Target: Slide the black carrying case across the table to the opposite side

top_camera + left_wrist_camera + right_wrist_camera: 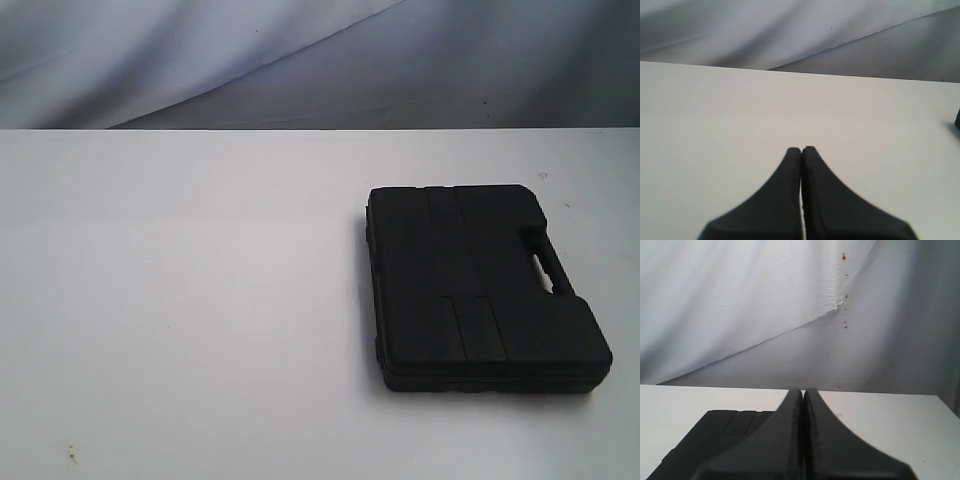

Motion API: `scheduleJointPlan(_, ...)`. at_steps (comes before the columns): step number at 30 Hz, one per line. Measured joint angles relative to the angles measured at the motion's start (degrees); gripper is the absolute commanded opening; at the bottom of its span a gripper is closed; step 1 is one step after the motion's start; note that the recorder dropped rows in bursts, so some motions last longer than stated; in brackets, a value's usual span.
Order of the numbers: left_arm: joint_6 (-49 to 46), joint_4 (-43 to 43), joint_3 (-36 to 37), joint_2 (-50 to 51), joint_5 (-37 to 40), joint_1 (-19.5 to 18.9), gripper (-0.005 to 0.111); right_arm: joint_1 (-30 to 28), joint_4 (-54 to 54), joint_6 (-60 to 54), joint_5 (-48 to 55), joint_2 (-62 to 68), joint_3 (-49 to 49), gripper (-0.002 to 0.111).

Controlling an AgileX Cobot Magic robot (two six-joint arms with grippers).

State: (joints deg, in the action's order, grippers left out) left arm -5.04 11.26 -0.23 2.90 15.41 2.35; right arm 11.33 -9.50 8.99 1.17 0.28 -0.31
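Black carrying case (470, 290) laid flat near the right edge of the white surface (180, 300), left end effector (801, 150) clenched empty, right end effector (802, 392) clenched empty

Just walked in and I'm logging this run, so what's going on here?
Nothing is gripped yet. The closed black hard-shell carrying case lies flat on the right part of the white flat tabletop, handle pointing right. The left pincer is shut over bare tabletop. The right pincer is shut too, clear of the case.
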Motion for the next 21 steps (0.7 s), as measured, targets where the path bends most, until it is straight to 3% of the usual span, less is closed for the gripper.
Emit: scheduleJointPlan(21,0.0,0.0,0.0,0.0,0.0,0.0,0.000,0.0,-2.6,1.2,11.9,0.0,0.1,0.000)
